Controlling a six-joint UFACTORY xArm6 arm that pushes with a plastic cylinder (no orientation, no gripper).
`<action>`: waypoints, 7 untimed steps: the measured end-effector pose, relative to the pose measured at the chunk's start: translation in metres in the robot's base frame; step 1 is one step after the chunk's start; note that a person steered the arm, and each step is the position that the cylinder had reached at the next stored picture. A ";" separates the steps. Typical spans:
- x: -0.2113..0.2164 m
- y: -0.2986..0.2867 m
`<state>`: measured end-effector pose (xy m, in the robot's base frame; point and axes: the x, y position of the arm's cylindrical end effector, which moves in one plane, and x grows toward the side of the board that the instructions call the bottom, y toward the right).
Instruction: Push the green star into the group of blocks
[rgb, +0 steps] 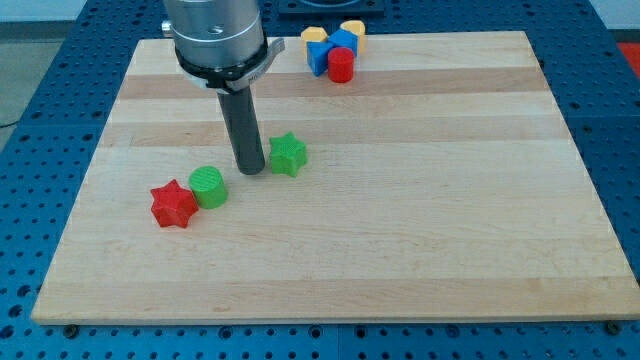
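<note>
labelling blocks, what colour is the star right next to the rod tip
Green: the star, just right of my tip, camera view.

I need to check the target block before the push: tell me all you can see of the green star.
The green star is a small, matte, solid-green block with stubby points, plastic by the look, lying flat on the wooden board, left of centre. My tip stands just at its left, very close; whether they touch is unclear. It stands apart from the green cylinder and red star, and well below the group of blocks at the view's top.
</note>
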<state>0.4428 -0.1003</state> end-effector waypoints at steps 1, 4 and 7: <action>0.000 0.003; -0.025 0.066; -0.035 0.067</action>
<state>0.4079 -0.0333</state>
